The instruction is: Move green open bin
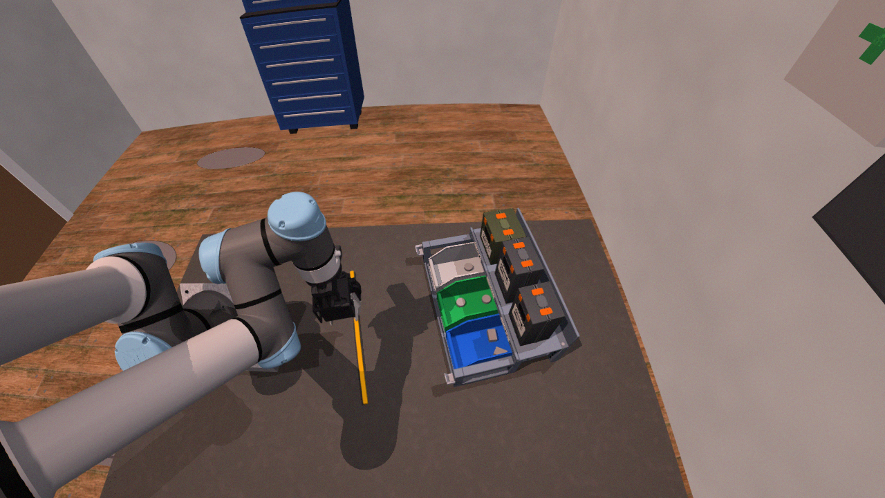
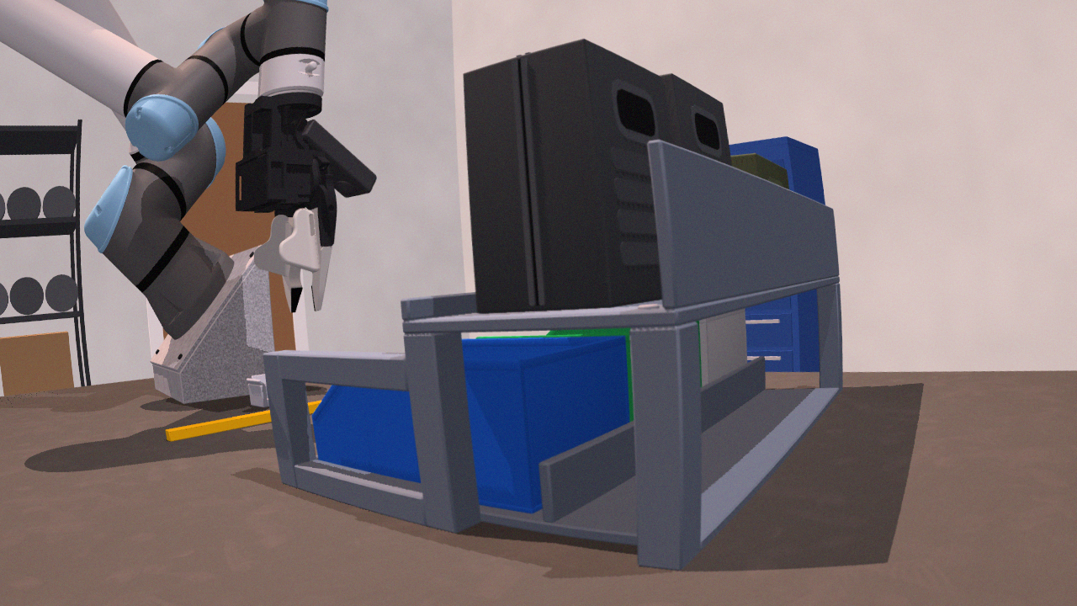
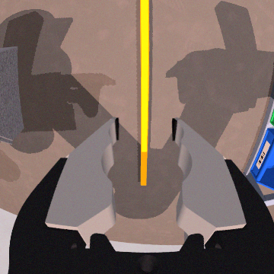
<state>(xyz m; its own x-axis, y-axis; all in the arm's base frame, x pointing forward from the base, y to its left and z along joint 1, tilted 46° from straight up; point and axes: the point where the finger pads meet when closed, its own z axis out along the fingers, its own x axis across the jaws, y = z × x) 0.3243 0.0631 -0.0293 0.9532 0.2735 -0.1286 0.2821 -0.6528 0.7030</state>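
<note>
The green bin (image 1: 473, 311) (image 2: 595, 332) stands upright in the lower front tier of the grey shelf (image 1: 482, 373) (image 2: 662, 452), between the white bin and the blue bin. Two round grey parts (image 1: 460, 302) (image 1: 486, 298) lie in it. My gripper (image 1: 343, 319) (image 2: 305, 307) (image 3: 145, 119) points down above the table, on the robot's side of the shelf and clear of it. Its fingers stand partly apart with nothing between them. In the wrist view, only a sliver of the green bin (image 3: 272, 117) shows at the right edge.
A yellow bar (image 1: 360, 365) (image 2: 218, 424) (image 3: 144, 76) lies on the table below the gripper. The blue bin (image 1: 470, 346) (image 2: 572, 422) and white bin (image 1: 445, 266) (image 2: 723, 350) flank the green one. Three upright cases stand on the upper tier behind, one a black case (image 1: 525, 331) (image 2: 557, 188) nearest the blue bin.
</note>
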